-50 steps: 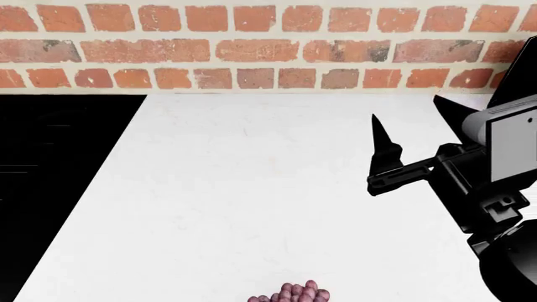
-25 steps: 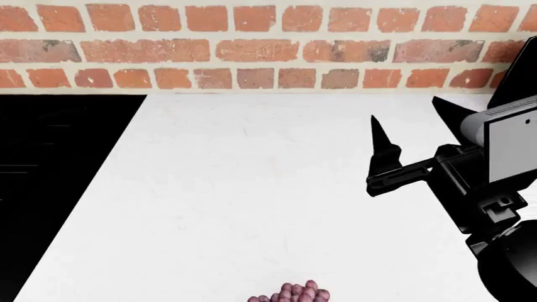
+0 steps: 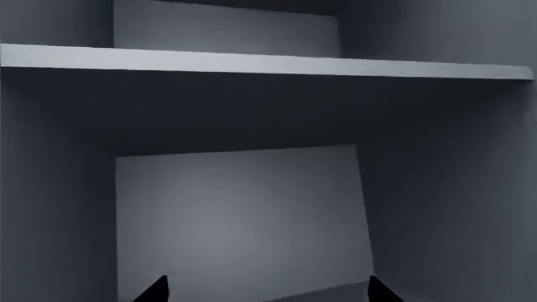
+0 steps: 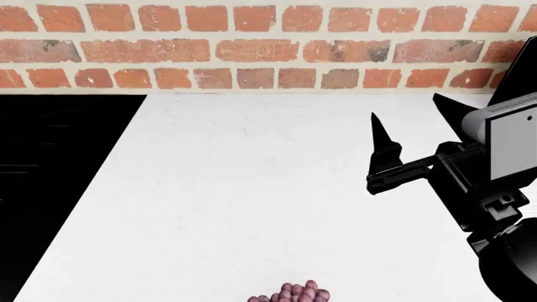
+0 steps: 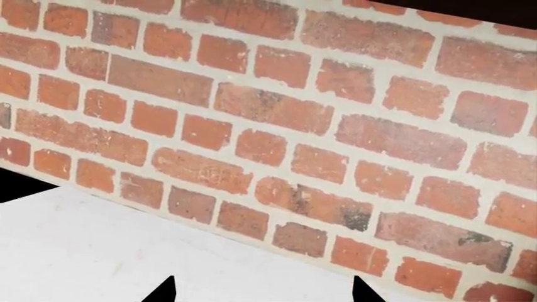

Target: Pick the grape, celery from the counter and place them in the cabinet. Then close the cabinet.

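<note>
Head view shows the right gripper (image 4: 417, 135) hovering above the counter (image 4: 251, 189) with its fingers spread and nothing between them; the grape (image 4: 293, 293) lies well behind it, toward the robot. Left gripper (image 3: 265, 290), fingers likewise apart, faces the cabinet (image 3: 251, 63) interior.

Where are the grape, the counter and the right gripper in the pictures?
grape (image 4: 293, 293), head view, middle of the visible part of the bunch.
counter (image 4: 251, 189), head view, bare white top.
right gripper (image 4: 415, 116), head view, midway between its fingertips.
</note>
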`<state>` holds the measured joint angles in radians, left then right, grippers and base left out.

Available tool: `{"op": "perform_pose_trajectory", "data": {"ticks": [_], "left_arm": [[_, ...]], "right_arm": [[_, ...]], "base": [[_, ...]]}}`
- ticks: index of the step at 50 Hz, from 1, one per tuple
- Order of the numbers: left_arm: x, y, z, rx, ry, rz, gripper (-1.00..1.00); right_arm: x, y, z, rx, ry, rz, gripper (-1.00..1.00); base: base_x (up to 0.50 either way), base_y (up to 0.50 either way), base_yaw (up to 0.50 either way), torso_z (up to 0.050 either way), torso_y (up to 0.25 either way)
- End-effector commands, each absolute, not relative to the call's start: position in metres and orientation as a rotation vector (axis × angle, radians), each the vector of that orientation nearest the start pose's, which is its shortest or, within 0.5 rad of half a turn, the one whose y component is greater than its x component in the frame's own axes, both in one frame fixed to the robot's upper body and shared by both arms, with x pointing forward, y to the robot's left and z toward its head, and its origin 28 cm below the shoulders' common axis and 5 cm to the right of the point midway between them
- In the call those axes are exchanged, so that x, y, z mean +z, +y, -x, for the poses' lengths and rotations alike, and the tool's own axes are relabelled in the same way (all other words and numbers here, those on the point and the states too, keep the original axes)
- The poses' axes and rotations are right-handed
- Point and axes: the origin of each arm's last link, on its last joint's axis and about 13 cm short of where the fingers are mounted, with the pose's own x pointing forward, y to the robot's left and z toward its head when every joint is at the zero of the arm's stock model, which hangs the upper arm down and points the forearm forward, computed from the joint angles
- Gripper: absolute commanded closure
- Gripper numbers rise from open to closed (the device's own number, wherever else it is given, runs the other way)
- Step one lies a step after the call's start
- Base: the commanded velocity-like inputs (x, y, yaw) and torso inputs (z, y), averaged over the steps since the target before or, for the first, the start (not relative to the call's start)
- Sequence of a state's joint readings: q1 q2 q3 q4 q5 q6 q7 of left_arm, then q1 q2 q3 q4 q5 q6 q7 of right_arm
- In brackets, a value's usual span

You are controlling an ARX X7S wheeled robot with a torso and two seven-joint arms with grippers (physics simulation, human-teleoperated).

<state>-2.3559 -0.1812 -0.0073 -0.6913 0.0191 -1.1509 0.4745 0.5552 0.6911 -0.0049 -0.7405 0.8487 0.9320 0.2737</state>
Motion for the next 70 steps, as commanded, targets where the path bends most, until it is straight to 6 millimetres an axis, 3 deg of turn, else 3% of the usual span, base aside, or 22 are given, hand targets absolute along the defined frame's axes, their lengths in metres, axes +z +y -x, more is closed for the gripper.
{"op": "perform_pose_trajectory", "data": {"ticks": [1, 11, 17, 28, 47, 70], "left_arm": [[0.597, 0.275, -0.212, -0.504, -0.571, -0.016, -1.00], [0.593, 0.273, -0.199, -0.718, -0.564, 0.016, -1.00], [0.584, 0.274, -0.197, -0.888, -0.442, 0.012, -1.00], [0.568, 0.284, -0.207, -1.045, -0.216, -0.021, -1.00], [0.538, 0.282, -0.213, -1.123, 0.092, -0.190, -1.00], [0.494, 0.273, -0.223, -1.201, 0.416, -0.255, -1.00]], "right_arm": [[0.233, -0.161, -0.219, 0.207, -0.193, 0.211, -1.00], [0.233, -0.160, -0.219, 0.207, -0.193, 0.213, -1.00], [0.236, -0.160, -0.219, 0.206, -0.196, 0.215, -1.00], [0.239, -0.162, -0.218, 0.201, -0.203, 0.219, -1.00], [0.239, -0.161, -0.218, 0.199, -0.200, 0.223, -1.00], [0.235, -0.160, -0.221, 0.202, -0.194, 0.221, -1.00]], "base": [[0.00, 0.00, 0.00, 0.000, 0.000], [0.00, 0.00, 0.00, 0.000, 0.000], [0.00, 0.00, 0.00, 0.000, 0.000], [0.00, 0.00, 0.00, 0.000, 0.000], [0.00, 0.00, 0.00, 0.000, 0.000], [0.00, 0.00, 0.00, 0.000, 0.000]]}}
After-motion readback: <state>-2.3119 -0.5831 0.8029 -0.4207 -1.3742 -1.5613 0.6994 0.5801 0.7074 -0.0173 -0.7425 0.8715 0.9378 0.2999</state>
